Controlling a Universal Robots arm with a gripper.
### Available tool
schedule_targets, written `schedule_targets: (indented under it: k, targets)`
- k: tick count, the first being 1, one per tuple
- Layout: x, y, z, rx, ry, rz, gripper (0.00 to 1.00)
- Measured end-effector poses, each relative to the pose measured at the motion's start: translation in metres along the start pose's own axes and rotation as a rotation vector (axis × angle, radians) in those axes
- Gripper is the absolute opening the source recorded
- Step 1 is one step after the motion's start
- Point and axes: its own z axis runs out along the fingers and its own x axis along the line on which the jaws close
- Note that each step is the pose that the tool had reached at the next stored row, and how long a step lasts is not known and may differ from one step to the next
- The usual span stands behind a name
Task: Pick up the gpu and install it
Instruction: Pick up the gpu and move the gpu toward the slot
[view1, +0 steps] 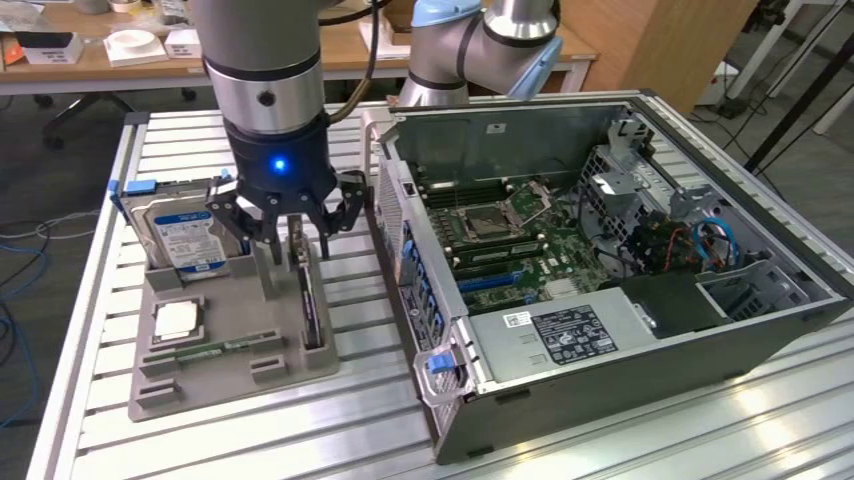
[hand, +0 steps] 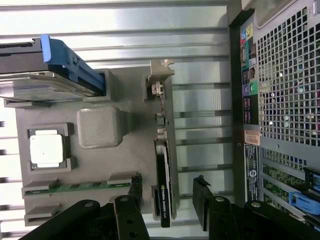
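Two fingers of the tool stand wide apart astride the gpu, holding nothing. The card sits on edge in the grey holder, in its slot nearest the computer case.

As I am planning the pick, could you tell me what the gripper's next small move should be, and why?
Probably lower slightly and close on the gpu: the open gripper hangs over the holder, straddling the card, which stands on edge in its slot, not yet gripped.
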Motion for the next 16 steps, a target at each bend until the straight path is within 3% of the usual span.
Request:
schedule_targets:
  k: [16]
  targets:
    - [0.0004, -0.0003, 0.0073, 0.0000, 0.0000, -0.001, 0.53]
